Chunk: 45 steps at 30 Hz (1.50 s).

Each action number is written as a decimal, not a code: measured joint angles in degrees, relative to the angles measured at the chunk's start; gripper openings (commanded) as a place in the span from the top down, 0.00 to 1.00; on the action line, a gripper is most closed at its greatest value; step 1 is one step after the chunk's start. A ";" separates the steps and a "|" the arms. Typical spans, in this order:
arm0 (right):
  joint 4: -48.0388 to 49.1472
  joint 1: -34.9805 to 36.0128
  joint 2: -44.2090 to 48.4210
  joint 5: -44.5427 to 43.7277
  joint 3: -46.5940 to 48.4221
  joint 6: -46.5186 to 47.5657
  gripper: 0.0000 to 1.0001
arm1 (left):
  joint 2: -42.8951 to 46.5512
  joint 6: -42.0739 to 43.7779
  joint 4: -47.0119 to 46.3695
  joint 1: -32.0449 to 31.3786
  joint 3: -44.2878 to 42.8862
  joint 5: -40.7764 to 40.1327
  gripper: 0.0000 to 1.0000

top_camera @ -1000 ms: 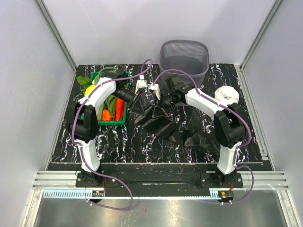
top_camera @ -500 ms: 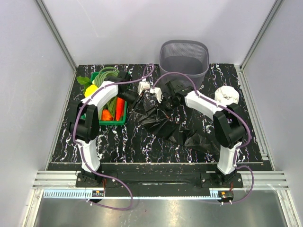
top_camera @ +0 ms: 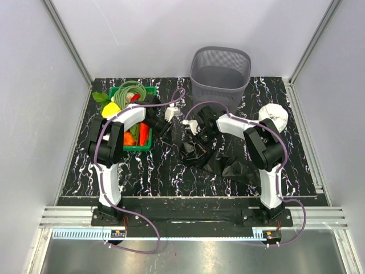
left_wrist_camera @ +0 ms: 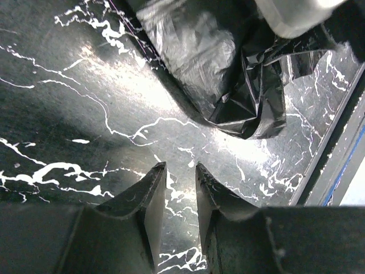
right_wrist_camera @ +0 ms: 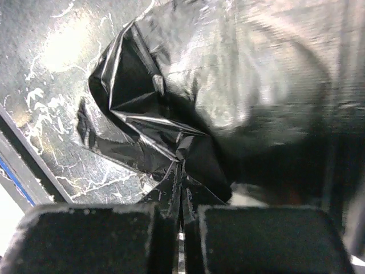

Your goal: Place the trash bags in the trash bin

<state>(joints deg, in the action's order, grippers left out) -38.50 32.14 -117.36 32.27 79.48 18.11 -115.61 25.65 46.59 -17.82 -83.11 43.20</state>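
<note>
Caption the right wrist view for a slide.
Right end effector shut on a crumpled black trash bag over the marbled table.

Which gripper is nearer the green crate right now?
Left. The left gripper is just right of the green crate, jaws open and empty; the right gripper is farther right, shut on the trash bag.

Evenly lit from above; glare on the table [left_wrist_camera: 85,80], trash bags [right_wrist_camera: 274,85] seemingly blurred

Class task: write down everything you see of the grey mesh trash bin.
The trash bin is a tall grey plastic-looking mesh basket with a rounded-square rim, tapering downward. It stands upright at the far edge of the table, mouth open, no bag visible inside. The trash bags lie nearer, apart from it.
</note>
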 measured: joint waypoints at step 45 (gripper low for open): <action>-14.51 -4.68 16.24 -25.11 -14.75 14.84 1.00 | 13.33 -1.95 -33.51 -13.53 13.03 -24.11 0.45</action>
<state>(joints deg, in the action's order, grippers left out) -53.01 27.46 -101.12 7.16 64.73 32.95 -102.28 23.70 13.08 -31.35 -70.08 19.09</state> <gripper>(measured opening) 0.008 0.501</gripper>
